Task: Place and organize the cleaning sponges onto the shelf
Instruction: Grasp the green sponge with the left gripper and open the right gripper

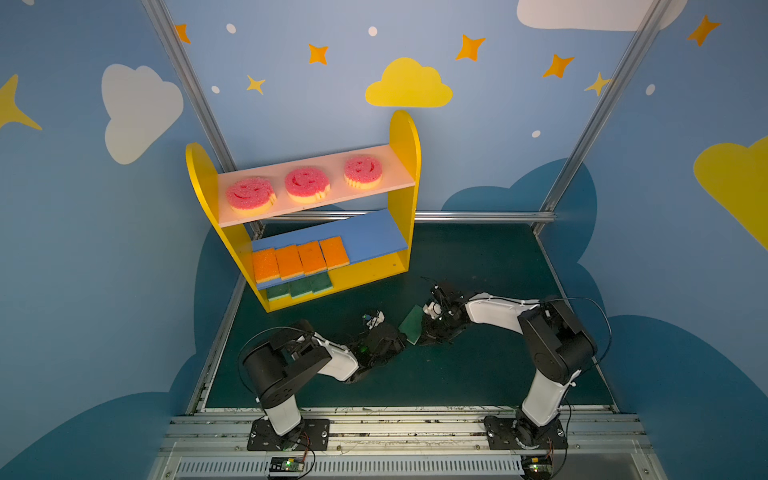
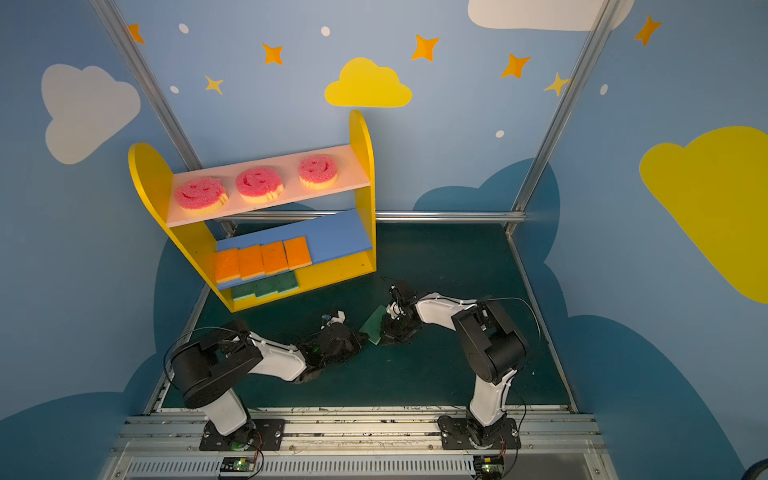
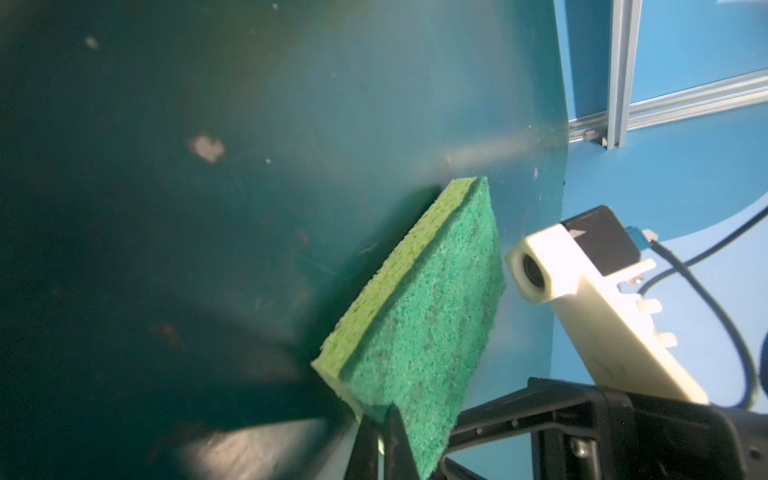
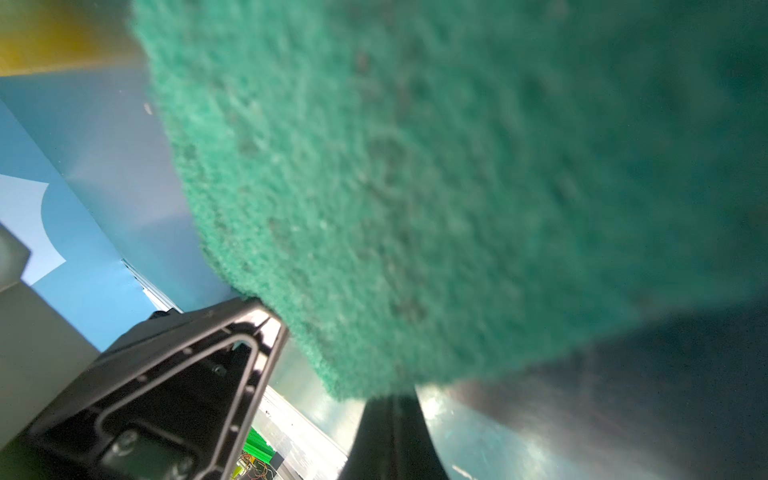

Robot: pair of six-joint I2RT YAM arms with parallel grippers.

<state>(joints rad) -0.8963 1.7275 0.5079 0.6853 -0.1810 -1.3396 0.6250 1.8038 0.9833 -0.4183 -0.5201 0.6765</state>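
Green sponge (image 1: 412,324) bridges left hand (image 1: 401,333) and right hand (image 1: 422,329), clamped by both.

A robot lab booth: aluminium frame (image 1: 478,216), cloud-painted wall panels (image 1: 311,120), arms (image 1: 557,345) bolted to rail (image 1: 407,428).

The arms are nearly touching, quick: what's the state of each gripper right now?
Left gripper: closed on a corner of the green sponge.
Right gripper: closed on the same green sponge.

Blue cloud-and-star walls (image 1: 291,104), green floor (image 1: 478,257)
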